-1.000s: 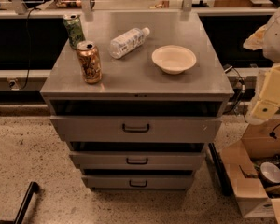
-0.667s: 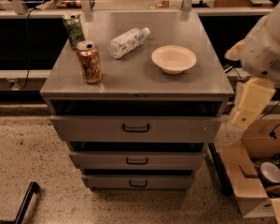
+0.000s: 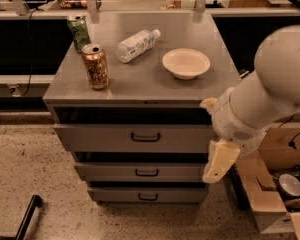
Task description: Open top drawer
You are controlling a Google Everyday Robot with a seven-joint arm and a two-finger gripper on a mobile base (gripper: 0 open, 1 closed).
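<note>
Viewing through the single camera, which looks down on the front of a grey cabinet: the top drawer (image 3: 100,138) sits directly under the surface (image 3: 145,86), the widest of three stacked fronts, with its black handle (image 3: 145,137) at centre, facing outward and unobstructed. The tool (image 3: 217,164) hangs from the white arm at the cabinet's right front corner, lower than the handle, well to its right and clear of it; it is wide open. Judged an approach posture: the handle is not yet engaged, and a leftward, slightly upward move is needed. A gold can (image 3: 95,66), green can (image 3: 79,31), toppled bottle (image 3: 136,45) and bowl (image 3: 186,63) rest back from the front edge, outside the pull path, though a sharp tug could shake the upright cans.
</note>
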